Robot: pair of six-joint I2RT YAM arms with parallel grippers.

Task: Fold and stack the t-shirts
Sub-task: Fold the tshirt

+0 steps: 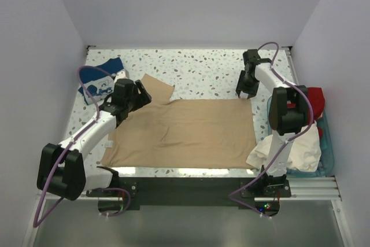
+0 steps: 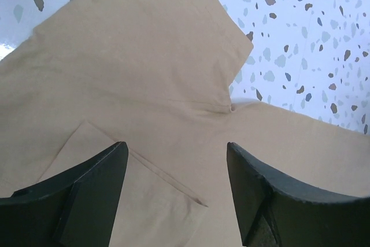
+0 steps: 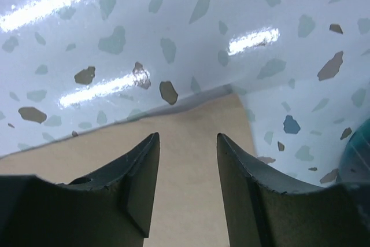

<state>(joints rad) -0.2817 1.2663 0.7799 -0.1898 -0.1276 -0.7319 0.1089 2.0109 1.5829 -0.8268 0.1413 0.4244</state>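
Progress early, by the look of it: only the navy shirt folded. Tan shirt [image 1: 185, 131] spread flat, mostly one layer, sleeve [image 1: 157, 88] splayed out at its far-left end, a small flap turned over close by. Left gripper [image 2: 176, 154] poised above that sleeve's root, jaws wide apart, nothing between them. Right gripper [image 3: 186, 143] low over the tan shirt's far-right corner [image 3: 228, 111], jaws parted, cloth lying flat beneath, not pinched as far as visible.

Navy shirt [image 1: 101, 82] folded beyond the tan shirt's far-left side. White shirt [image 1: 289, 148] and red shirt [image 1: 315, 99] heaped in the basket [image 1: 330, 154] just right of the tan shirt, the white one spilling over the rim toward its near-right corner.

Left to do, judging from this: first fold of the tan shirt, then the further folds, then the same for white and red, then stacking. Likely step in hand: taking hold of the tan shirt's far edge for that first fold.
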